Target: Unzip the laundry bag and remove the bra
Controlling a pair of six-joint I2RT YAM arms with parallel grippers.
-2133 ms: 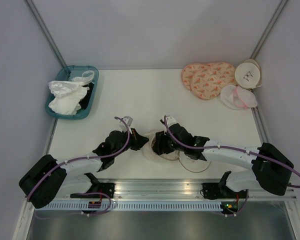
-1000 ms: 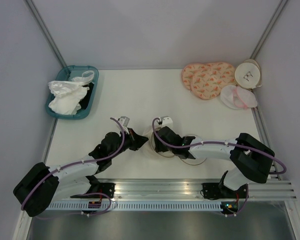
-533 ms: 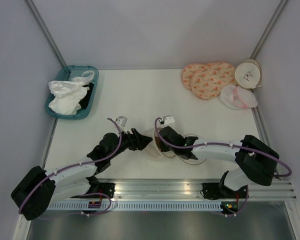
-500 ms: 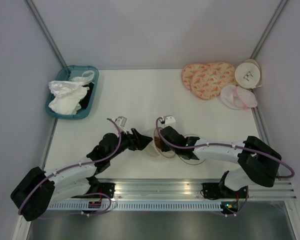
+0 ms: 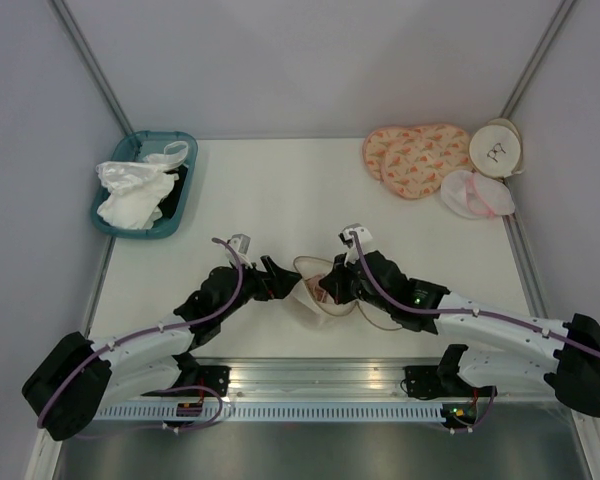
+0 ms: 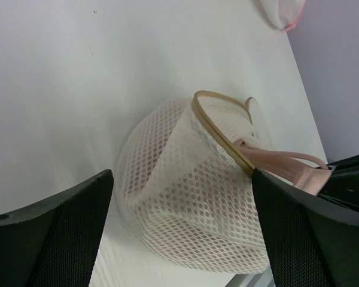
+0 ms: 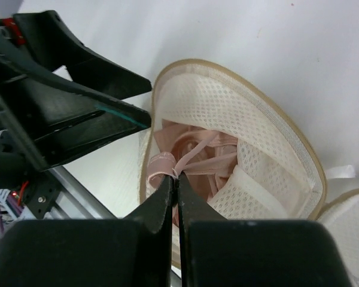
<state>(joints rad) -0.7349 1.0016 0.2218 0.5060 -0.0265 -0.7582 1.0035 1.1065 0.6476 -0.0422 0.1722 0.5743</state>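
Your right gripper (image 7: 175,177) is pressed together, pinching a thin pink strap of the bra (image 7: 194,149). The bra is bunched inside the open mouth of the laundry bag (image 7: 245,113) (its tan zipper rim gapes toward that wrist camera). Your left gripper (image 5: 282,276) is spread wide and holds nothing, with the bag's mesh body between its fingers. From above, the bag lies on the table (image 5: 280,190) at 6 o'clock, the left gripper at its 9 o'clock and the right at its 3 o'clock. A teal tray (image 5: 185,190) of white cloths (image 5: 130,190) sits at 10 o'clock.
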